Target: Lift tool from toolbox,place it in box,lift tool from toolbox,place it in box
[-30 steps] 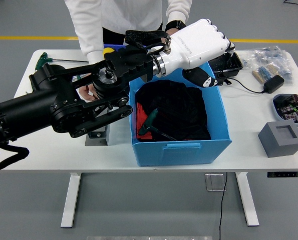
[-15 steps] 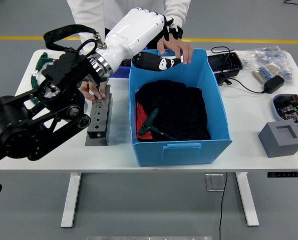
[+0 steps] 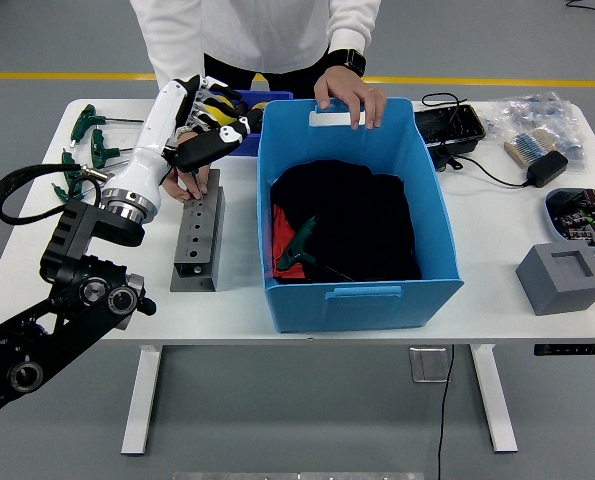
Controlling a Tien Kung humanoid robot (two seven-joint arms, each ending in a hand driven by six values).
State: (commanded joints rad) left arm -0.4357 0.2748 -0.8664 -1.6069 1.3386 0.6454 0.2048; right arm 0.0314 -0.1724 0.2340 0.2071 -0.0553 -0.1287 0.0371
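A green-handled T-shaped tool (image 3: 299, 246) lay on black cloth inside the open blue plastic box (image 3: 359, 290); more green-handled tools (image 3: 89, 152) lay at the white table's (image 3: 497, 270) far left. The robot's white left hand (image 3: 199, 128), fingers loosely spread and empty, hung over the far end of the grey drilled metal block (image 3: 197, 232), while a person's hand (image 3: 350, 95) gripped the box's far rim.

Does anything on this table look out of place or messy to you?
Mostly tidy. One green-handled tool lies tilted on crumpled black cloth inside the blue box. A person's hand grips the box's far rim, and the robot's left hand hangs above the grey tool block.
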